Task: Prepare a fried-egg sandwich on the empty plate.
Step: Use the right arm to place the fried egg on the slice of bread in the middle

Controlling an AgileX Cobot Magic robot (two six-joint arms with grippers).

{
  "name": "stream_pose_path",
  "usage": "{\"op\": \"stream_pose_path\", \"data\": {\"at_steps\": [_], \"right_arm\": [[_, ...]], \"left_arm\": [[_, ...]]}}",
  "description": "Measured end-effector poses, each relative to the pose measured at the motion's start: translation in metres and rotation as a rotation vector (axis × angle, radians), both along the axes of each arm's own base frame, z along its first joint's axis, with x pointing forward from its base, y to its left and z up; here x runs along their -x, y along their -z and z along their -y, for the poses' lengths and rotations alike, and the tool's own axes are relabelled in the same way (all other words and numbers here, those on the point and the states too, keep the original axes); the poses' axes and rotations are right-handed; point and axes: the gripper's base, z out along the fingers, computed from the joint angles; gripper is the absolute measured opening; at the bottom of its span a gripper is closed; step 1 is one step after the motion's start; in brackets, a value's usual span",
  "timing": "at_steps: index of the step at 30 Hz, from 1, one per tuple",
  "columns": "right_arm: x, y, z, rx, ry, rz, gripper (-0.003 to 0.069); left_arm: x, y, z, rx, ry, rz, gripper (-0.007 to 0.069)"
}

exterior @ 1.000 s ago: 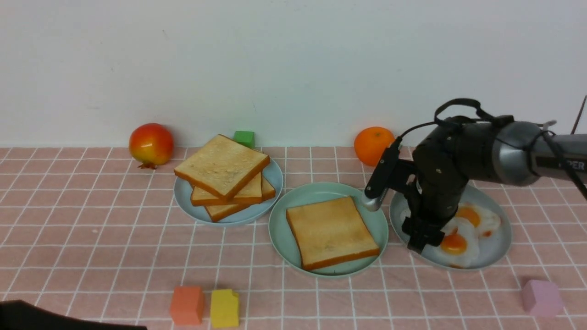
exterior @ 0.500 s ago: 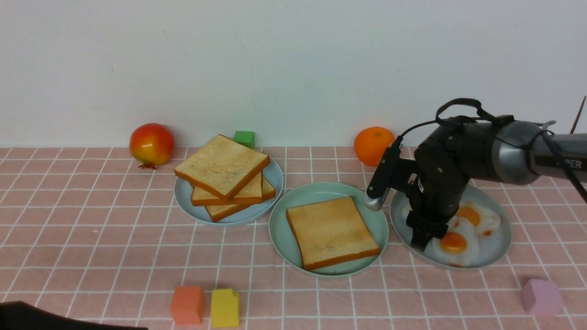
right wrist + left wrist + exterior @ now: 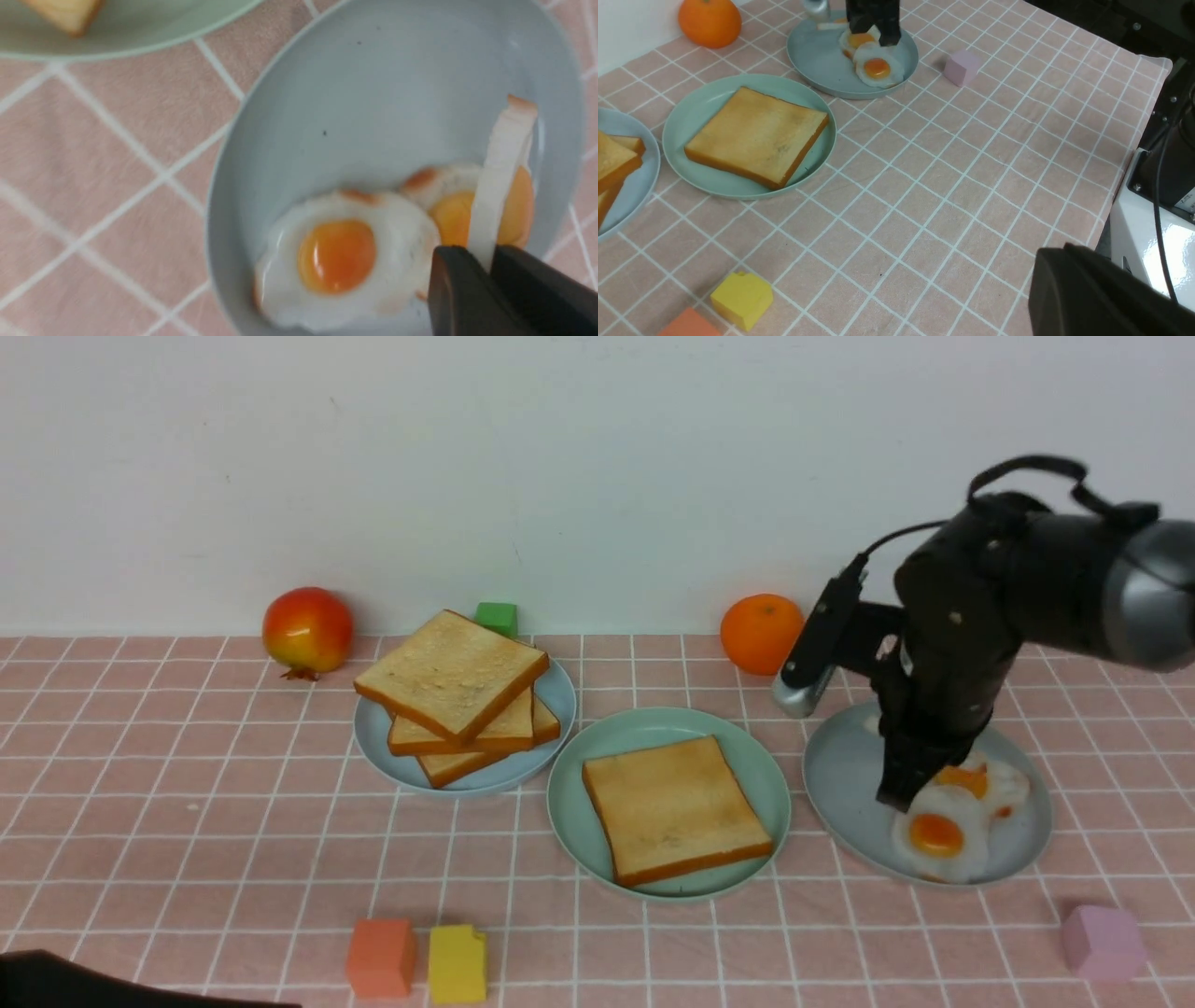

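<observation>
The mint-green plate (image 3: 644, 728) sits mid-table with one toast slice (image 3: 674, 807) lying flat on it; the left wrist view shows that plate (image 3: 691, 116) and toast (image 3: 756, 135) too. My right gripper (image 3: 488, 261) is shut on the white rim of a fried egg (image 3: 502, 163), which hangs edge-on above the pale blue-grey plate (image 3: 373, 84). Two more eggs (image 3: 336, 256) lie flat below it. From the front, the right gripper (image 3: 898, 795) hovers just over that plate (image 3: 840, 775). My left gripper (image 3: 1059, 249) is shut and empty, held high above the table.
A stack of toast slices (image 3: 453, 695) rests on another blue-grey plate (image 3: 557, 705) to the left. A red fruit (image 3: 308, 628), an orange (image 3: 761, 632) and a green cube (image 3: 496, 616) line the back wall. Orange (image 3: 380, 957), yellow (image 3: 457, 961) and pink (image 3: 1104, 943) cubes stand in front.
My right gripper has closed on an egg's rim, then risen and shifted slightly right, tilting the egg up off the plate. The left arm has stayed put.
</observation>
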Motion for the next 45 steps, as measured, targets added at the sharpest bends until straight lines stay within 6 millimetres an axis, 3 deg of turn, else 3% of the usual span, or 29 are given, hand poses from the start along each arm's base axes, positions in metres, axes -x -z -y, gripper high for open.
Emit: {"op": "stream_pose_path", "data": {"at_steps": [5,8,11,15,18,23,31,38,42,43,44,45], "right_arm": [[0.012,-0.013,-0.007,-0.011,0.023,-0.001,0.0099],[0.028,-0.027,-0.029,-0.051,0.038,0.023,0.0099],[0.059,-0.043,-0.073,-0.131,-0.005,0.074,0.0099],[0.083,-0.029,-0.119,-0.175,-0.130,0.104,0.0099],[0.078,-0.007,-0.135,-0.157,-0.160,0.138,0.0099],[0.062,0.025,-0.142,-0.121,-0.149,0.190,0.0099],[0.056,0.037,-0.152,-0.161,-0.194,0.233,0.0099],[0.052,0.060,-0.149,-0.056,-0.213,0.208,0.0101],[0.051,0.061,-0.149,-0.048,-0.217,0.209,0.0145],[0.051,0.061,-0.149,-0.053,-0.214,0.211,0.0200],[0.051,0.061,-0.149,-0.055,-0.214,0.211,0.0209],[0.051,0.060,-0.149,-0.061,-0.207,0.212,0.0292]], "left_arm": [[0.000,0.000,0.000,-0.001,0.000,0.000,0.0013],[0.000,0.000,0.000,-0.006,-0.004,0.003,0.0013],[-0.002,0.001,-0.002,-0.013,-0.030,-0.006,0.0013],[-0.004,0.002,-0.004,-0.019,-0.073,-0.025,0.0013],[-0.004,0.003,-0.005,-0.023,-0.083,-0.035,0.0013],[-0.004,0.004,-0.005,-0.025,-0.085,-0.041,0.0013],[-0.004,0.004,-0.005,-0.026,-0.084,-0.043,0.0013],[-0.004,0.004,-0.005,-0.026,-0.084,-0.043,0.0013],[-0.004,0.004,-0.005,-0.027,-0.084,-0.044,0.0013],[-0.004,0.004,-0.005,-0.026,-0.084,-0.044,0.0013],[-0.004,0.004,-0.005,-0.026,-0.084,-0.044,0.0013],[-0.004,0.004,-0.005,-0.026,-0.084,-0.044,0.0013]]}}
